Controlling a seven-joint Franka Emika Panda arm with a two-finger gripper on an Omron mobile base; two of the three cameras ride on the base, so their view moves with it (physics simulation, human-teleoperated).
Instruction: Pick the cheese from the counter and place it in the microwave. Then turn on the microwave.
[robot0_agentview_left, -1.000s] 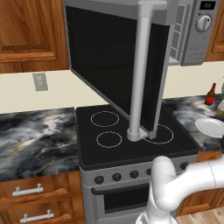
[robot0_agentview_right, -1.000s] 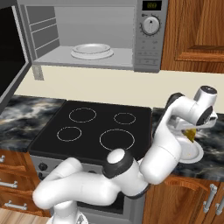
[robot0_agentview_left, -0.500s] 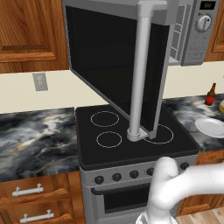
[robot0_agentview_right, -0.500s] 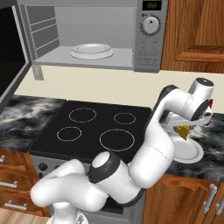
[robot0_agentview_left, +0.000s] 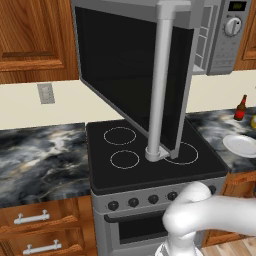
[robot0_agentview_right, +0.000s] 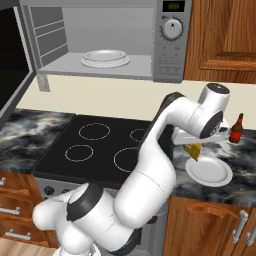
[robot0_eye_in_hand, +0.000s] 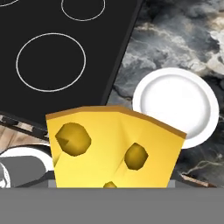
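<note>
Yellow cheese (robot0_eye_in_hand: 113, 148), a holed wedge, sits clamped in the gripper (robot0_agentview_right: 194, 149), lifted clear of the counter (robot0_agentview_right: 240, 170); its broad top edge runs across the hand view, its narrow end hanging downward. Off to the right lies a white plate (robot0_agentview_right: 209, 171); a brown bottle (robot0_agentview_right: 236, 129) stands just beyond. Up and leftward, the microwave (robot0_agentview_right: 100, 45) gapes, door swung wide.
</note>
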